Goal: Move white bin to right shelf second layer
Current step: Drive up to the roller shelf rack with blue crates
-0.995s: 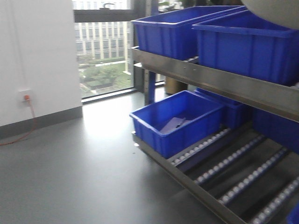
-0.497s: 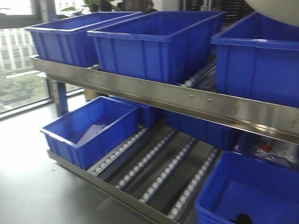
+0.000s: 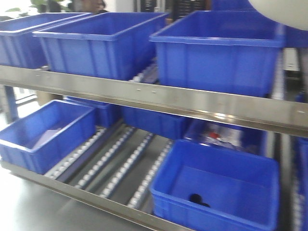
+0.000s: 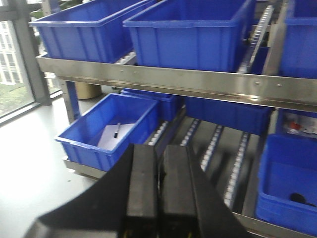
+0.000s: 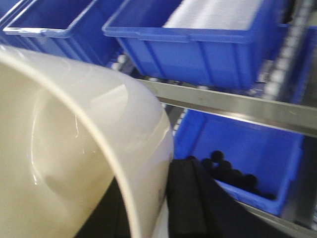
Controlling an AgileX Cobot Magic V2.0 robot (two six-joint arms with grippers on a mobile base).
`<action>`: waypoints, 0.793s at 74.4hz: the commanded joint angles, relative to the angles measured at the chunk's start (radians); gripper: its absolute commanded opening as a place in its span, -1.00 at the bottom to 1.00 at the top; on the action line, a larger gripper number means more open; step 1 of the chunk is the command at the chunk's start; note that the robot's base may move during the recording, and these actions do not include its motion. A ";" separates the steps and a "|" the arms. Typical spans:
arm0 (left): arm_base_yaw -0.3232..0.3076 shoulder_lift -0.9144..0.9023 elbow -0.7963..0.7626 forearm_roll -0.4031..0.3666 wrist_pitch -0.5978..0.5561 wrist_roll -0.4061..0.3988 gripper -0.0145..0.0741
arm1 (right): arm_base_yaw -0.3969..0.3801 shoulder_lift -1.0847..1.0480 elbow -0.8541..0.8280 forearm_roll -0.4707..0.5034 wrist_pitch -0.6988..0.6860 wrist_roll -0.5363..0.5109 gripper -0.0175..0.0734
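1. The cream-white glossy plastic bin (image 5: 64, 148) hangs raised in front of the rack. It fills about the left half of the right wrist view.
2. The right gripper (image 5: 148, 218) is clamped across the bin's rim wall, with one black finger on the outside.
3. The left gripper (image 4: 159, 188) has its fingers pressed together and holds nothing.
4. Handling, judged: the bin is light and stiff, with slick walls. A one-sided rim grip may let it tilt.
5. The steel-railed roller shelf level (image 3: 159, 96) is crowded with blue rectangular plastic crates (image 3: 219, 48).

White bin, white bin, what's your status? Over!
Left gripper shut, empty. Right gripper shut on white bin, held up before rack. Blue crates fill upper level; bare roller lanes between crates below.
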 commanded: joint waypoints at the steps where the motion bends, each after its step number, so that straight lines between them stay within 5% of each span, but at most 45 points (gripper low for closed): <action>1: -0.003 -0.014 0.037 0.000 -0.087 -0.005 -0.48 | -0.006 -0.001 -0.034 0.019 -0.090 -0.001 -0.49; 59: -0.003 -0.014 0.037 0.000 -0.087 -0.005 -0.48 | -0.006 -0.001 -0.034 0.019 -0.090 -0.001 -0.49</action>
